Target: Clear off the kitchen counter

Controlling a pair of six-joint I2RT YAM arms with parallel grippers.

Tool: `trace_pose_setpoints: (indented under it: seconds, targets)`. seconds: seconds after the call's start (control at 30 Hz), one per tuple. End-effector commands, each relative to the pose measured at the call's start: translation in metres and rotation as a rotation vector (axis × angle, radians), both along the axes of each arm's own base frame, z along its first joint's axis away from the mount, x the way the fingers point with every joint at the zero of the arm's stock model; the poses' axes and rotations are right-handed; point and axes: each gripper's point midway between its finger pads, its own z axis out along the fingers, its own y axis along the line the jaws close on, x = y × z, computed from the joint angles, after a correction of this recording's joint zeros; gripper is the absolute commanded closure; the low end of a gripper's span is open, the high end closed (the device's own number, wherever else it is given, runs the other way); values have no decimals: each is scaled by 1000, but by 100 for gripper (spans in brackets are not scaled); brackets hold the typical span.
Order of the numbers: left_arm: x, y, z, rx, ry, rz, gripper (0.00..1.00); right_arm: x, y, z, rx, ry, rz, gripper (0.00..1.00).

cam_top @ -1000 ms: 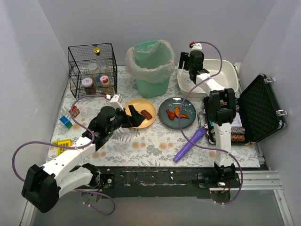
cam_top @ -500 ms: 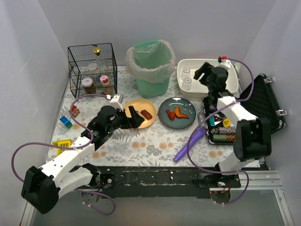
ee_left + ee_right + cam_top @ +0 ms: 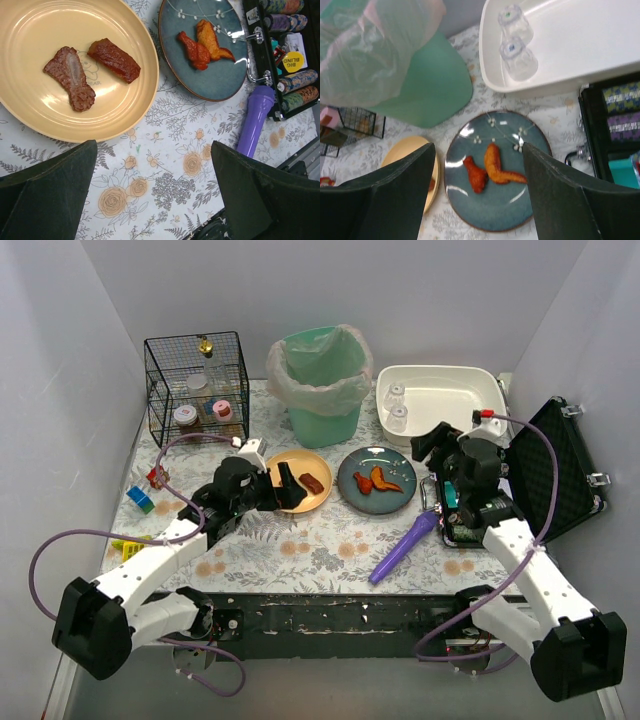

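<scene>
The left gripper (image 3: 285,488) hangs with its jaws spread wide and nothing between them, low over the left rim of a yellow plate (image 3: 30,30). On that plate lie 2 brown pieces of meat (image 3: 114,60), side by side and just apart.

The right gripper (image 3: 432,445) is open too, a little less wide, and grips nothing. It hovers by the far right rim of a blue plate (image 3: 495,200), and its wrist camera frames 2 orange chicken wings (image 3: 492,170) between the fingers. The wings touch at one end.

Both plates sit on the kitchen counter (image 3: 300,540), the flowered cloth that runs from the arm bases to the back wall. A purple torch (image 3: 403,547) lies slantwise on it, near the front, right of centre. Just beyond it an open black case (image 3: 545,475) holds rows of poker chips.

At the back stands a white basin (image 3: 450,390) with 2 clear cups (image 3: 397,410) mouth-down in its left end. Left of it come a green bin (image 3: 320,390) lined with a plastic bag, then a wire basket (image 3: 197,385) holding jars. A few toy blocks (image 3: 140,500) lie along the left edge.
</scene>
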Motion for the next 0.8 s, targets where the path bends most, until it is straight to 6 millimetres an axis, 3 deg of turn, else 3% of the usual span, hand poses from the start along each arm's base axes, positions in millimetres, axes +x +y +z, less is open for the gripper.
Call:
trace_pose_setpoints:
  seconds: [0.0,0.23,0.43,0.77]
  targets:
    - [15,3,9,20,-19,8,2,-38,15,-46,17,148,54,23]
    - [33,1,17,7,-56,1,2,-78,55,-95,92,287,147,26]
    - [29,5,28,-87,-91,-33,2,-89,80,-113,211,335,192,28]
    - [30,7,29,-83,-90,-33,2,-83,69,-126,445,408,-37,45]
